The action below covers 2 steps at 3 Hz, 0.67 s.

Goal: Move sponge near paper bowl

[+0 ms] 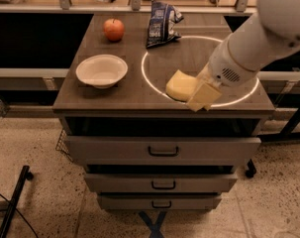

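The pale yellow sponge [180, 86] is held in my gripper above the front right part of the wooden cabinet top [90, 97], over the edge of a white ring marked on the top. My gripper [202, 97] comes down from the upper right on the white arm and is at the sponge's right end, covering that end. The white paper bowl [101, 71] stands upright on the left part of the top, well to the left of the sponge and apart from it.
A red apple [114, 29] sits at the back left, behind the bowl. A blue snack bag [162, 23] lies at the back middle. Drawers [163, 150] face forward below the top. The top's front edge is close to the sponge.
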Available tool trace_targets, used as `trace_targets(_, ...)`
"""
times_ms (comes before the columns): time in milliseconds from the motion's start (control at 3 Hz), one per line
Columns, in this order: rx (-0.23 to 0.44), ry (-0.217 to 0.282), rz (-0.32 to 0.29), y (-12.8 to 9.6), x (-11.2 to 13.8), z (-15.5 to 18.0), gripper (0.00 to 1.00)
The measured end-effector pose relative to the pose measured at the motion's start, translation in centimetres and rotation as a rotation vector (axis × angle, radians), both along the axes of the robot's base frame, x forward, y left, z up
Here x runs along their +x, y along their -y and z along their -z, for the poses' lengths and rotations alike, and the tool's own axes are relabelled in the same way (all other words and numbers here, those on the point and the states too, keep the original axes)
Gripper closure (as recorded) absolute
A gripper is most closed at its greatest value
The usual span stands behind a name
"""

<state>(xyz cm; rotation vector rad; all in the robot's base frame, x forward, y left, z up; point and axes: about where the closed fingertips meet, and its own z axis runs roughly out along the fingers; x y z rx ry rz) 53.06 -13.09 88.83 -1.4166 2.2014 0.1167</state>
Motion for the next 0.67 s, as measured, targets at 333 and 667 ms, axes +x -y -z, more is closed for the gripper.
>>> trace_targets(333,0.033,0.125,-0.125,-3.21,-5.83,-7.64,1.00)
trace_targets(667,0.033,0.125,-0.125,-3.21,-5.83,-7.64,1.00)
